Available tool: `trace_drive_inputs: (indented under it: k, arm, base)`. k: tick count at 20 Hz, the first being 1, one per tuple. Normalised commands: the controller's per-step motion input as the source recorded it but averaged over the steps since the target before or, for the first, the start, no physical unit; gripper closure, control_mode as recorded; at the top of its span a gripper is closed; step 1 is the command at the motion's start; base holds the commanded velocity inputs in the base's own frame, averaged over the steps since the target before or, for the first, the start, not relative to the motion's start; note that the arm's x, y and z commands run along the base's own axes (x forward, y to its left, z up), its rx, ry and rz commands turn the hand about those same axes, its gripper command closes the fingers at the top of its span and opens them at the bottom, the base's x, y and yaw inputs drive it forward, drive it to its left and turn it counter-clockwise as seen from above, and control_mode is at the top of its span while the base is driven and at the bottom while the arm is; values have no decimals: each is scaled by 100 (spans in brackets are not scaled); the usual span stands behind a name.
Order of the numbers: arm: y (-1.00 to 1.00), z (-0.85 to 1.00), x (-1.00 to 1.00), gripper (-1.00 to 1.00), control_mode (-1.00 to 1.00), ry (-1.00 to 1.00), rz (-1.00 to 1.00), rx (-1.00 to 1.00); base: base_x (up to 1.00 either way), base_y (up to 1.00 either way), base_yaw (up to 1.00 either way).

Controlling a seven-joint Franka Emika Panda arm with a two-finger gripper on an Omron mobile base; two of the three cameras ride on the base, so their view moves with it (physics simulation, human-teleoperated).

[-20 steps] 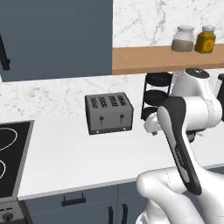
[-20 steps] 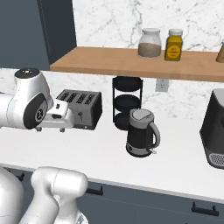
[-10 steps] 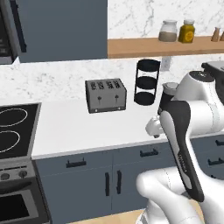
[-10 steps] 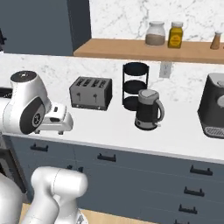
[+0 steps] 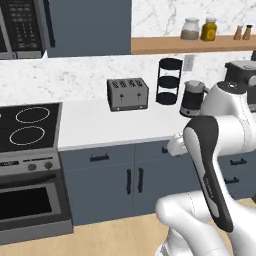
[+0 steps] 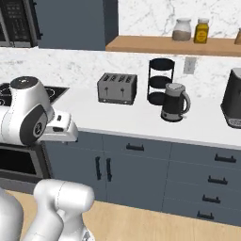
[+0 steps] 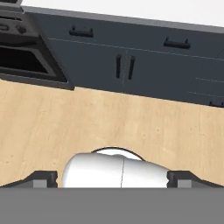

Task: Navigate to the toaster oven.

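One toaster oven is the target, and its position cannot be told from these views; as a judgement, it lies sideways along the desk, beyond the stretch now in front. The dark appliance cut by the right edge of the right base view is a coffee machine, not the target. The desk's long axis runs left to right across the base, so the coming move is judged a sideways drive, not a reach. One arm is fitted, folded close to the base. The pincer points down at the wood floor in front of the cabinets, well apart from everything on the desk; its fingertips stand wide apart with nothing between them. Count on the desk: one four-slot toaster, one round rack, one kettle just beside the rack. Count on the shelf: two jars. Left of the desk: one stove, with one microwave above it. Do not take the toaster for the target.
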Motion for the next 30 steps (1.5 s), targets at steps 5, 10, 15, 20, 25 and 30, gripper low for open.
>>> trace_drive_inputs:
  k: [5, 10, 15, 20, 25, 30]
  arm:
    - [0, 0, 0, -100, 100, 0, 0, 0]
    - [0, 0, 0, -100, 100, 0, 0, 0]
    - [0, 0, 0, -100, 100, 0, 0, 0]
    - [0, 0, 0, -100, 100, 0, 0, 0]
    - [0, 0, 0, -100, 100, 0, 0, 0]
    - [0, 0, 0, -100, 100, 0, 0, 0]
  base:
    - [-23, 47, 19]
    - [-8, 78, 42]
    - [-1, 53, 81]
    - [0, 39, 90]
    - [0, 32, 94]
    - [0, 21, 99]
